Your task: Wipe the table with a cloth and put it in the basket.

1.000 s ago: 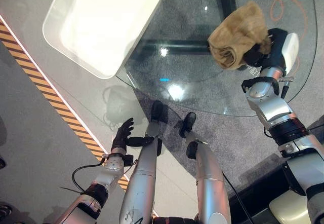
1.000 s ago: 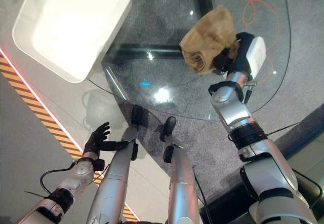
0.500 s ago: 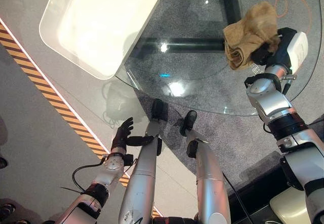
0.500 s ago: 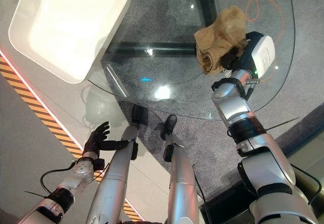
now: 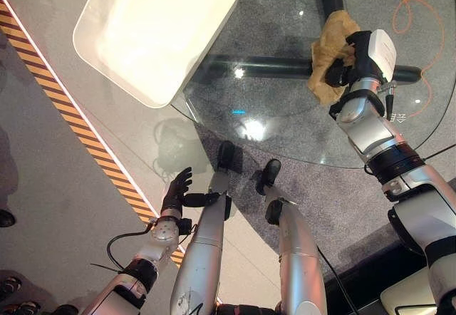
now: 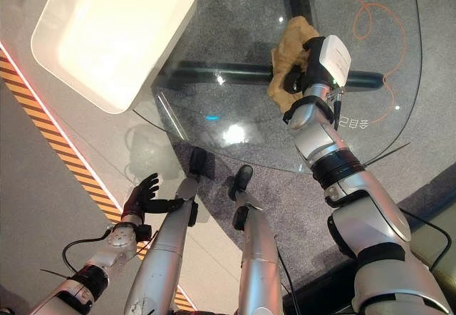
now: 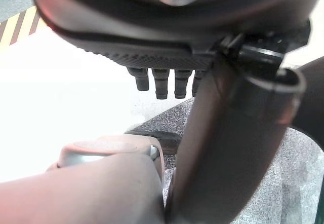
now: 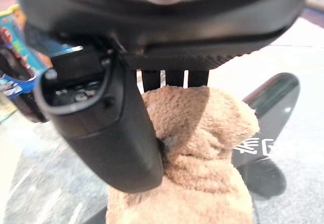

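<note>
Wiping looks to be the step in hand. We hold the tan cloth (image 5: 329,53) bunched in our right hand (image 5: 350,57), out over the middle of the round glass tabletop (image 5: 285,126), above the dark bar that runs beneath the glass. In the right wrist view the fingers (image 8: 174,78) curl down over the top of the cloth while the thumb presses into its side, so the cloth is pinched between them and hangs past them in a thick fold. We cannot tell whether it touches the glass. Our left hand (image 5: 174,191) hangs low beside the near edge of the tabletop, fingers relaxed and spread, holding nothing. We judge the next move calls for lowering the cloth onto the glass and wiping with it.
</note>
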{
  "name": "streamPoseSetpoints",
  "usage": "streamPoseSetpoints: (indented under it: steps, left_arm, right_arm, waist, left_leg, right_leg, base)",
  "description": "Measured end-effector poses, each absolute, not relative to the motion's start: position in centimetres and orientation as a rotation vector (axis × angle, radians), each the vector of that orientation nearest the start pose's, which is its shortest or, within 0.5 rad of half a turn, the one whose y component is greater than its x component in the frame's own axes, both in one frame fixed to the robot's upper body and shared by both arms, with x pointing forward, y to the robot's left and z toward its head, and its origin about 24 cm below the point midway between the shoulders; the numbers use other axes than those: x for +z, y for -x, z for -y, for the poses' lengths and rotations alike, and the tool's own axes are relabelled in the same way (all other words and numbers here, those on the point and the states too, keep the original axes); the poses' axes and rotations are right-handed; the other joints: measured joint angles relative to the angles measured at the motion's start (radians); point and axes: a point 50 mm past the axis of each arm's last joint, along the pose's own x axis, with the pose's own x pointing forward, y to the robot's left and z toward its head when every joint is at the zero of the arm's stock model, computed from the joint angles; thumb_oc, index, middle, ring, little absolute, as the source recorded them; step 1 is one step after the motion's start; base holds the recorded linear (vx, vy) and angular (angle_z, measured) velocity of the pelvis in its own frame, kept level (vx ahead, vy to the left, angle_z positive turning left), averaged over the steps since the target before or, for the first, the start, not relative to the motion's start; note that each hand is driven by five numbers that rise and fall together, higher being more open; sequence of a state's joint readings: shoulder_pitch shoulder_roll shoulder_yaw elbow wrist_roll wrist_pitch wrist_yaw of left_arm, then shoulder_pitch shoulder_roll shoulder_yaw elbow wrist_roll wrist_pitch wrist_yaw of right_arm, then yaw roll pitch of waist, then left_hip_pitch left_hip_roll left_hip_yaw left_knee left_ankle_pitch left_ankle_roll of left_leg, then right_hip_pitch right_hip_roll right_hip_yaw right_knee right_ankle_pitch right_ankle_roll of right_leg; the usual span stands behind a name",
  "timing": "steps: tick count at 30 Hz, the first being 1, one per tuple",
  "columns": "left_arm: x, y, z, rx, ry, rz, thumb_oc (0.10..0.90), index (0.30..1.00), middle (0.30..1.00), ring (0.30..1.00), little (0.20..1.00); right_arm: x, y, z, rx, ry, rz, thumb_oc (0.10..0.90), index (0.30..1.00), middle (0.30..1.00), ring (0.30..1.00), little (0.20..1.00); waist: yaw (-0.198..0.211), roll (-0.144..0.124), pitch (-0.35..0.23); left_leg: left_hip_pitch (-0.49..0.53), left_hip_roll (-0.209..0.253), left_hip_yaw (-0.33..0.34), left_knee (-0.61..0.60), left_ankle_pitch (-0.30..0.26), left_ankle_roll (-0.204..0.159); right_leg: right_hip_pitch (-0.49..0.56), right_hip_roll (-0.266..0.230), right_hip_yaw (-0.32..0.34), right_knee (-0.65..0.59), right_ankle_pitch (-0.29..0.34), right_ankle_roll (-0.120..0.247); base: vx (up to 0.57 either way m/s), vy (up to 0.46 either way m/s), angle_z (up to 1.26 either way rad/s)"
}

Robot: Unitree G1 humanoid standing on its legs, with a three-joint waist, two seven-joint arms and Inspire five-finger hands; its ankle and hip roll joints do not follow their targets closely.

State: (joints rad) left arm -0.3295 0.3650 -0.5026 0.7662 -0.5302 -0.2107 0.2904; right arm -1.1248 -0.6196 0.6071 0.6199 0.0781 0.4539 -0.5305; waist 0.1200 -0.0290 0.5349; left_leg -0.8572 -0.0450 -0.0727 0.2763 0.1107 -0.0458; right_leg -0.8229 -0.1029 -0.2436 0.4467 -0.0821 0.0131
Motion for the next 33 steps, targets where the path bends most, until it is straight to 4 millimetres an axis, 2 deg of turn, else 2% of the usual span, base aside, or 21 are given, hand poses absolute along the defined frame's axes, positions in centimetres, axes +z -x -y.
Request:
streamPoseSetpoints:
  steps: [13,18,21,24,27,30,33]
  left_arm:
    - [-3.9,-28.1,-17.1,0.064,-0.106,-0.355,0.8,0.9,0.9,0.9,0.9]
    - [-4.0,-28.0,-16.5,0.045,-0.108,-0.361,0.8,0.9,0.9,0.9,0.9]
    - [-3.7,-28.2,-16.3,0.038,-0.103,-0.348,0.8,0.9,0.9,0.9,0.9]
    - [-3.4,-28.4,-16.1,0.032,-0.103,-0.339,0.8,0.9,0.9,0.9,0.9]
    - [-3.1,-28.7,-15.9,0.023,-0.104,-0.328,0.8,0.9,0.9,0.9,0.9]
    - [-3.0,-28.8,-15.8,0.019,-0.104,-0.324,0.8,0.9,0.9,0.9,0.9]
    - [-3.2,-28.7,-16.1,0.025,-0.112,-0.335,0.8,0.9,0.9,0.9,0.9]
  right_arm:
    - [24.9,-40.3,18.0,-0.343,0.947,0.171,0.1,0.3,0.3,0.3,0.2]
    - [24.4,-40.3,16.9,-0.2,0.919,0.163,0.1,0.3,0.3,0.3,0.2]
    - [22.8,-39.9,14.9,0.009,0.863,0.144,0.1,0.3,0.3,0.3,0.2]
    - [19.9,-39.3,10.8,0.258,0.822,0.111,0.1,0.3,0.3,0.3,0.2]
    - [17.4,-38.4,7.9,0.433,0.791,0.07,0.1,0.3,0.3,0.3,0.2]
    - [15.8,-37.7,6.8,0.521,0.789,0.032,0.1,0.3,0.3,0.3,0.2]
    - [15.4,-37.5,6.8,0.541,0.787,0.023,0.1,0.3,0.3,0.3,0.2]
  waist:
    - [0.003,0.033,-0.013]
    - [0.005,0.051,-0.023]
    - [0.013,0.052,-0.024]
    - [0.019,0.055,-0.025]
    - [0.029,0.057,-0.024]
    - [0.043,0.058,-0.024]
    - [0.041,0.058,-0.023]
  left_leg:
    - [0.005,0.022,-0.02,-0.014,0.009,-0.021]
    - [0.008,0.024,-0.02,-0.016,0.01,-0.025]
    - [0.014,0.026,-0.02,-0.016,0.013,-0.027]
    - [0.015,0.03,-0.021,-0.016,0.013,-0.028]
    - [0.014,0.03,-0.024,-0.017,0.013,-0.028]
    - [0.012,0.029,-0.031,-0.02,0.013,-0.029]
    - [0.008,0.022,-0.042,-0.023,0.012,-0.035]
  right_leg:
    - [0.0,0.021,-0.023,0.006,-0.012,-0.026]
    - [0.0,0.026,-0.023,0.008,-0.014,-0.032]
    - [0.0,0.026,-0.023,0.02,-0.022,-0.042]
    - [0.0,0.03,-0.025,0.022,-0.026,-0.047]
    - [0.0,0.03,-0.027,0.022,-0.028,-0.047]
    - [0.0,0.027,-0.031,0.022,-0.03,-0.045]
    - [0.0,0.018,-0.043,0.024,-0.031,-0.042]
  base:
    - [0.0,0.001,0.02]
    - [0.0,0.0,0.0]
    - [0.0,0.0,0.0]
    - [0.0,0.0,0.0]
    - [0.0,-0.004,0.01]
    - [0.0,-0.009,0.07]
    - [0.0,-0.01,0.12]
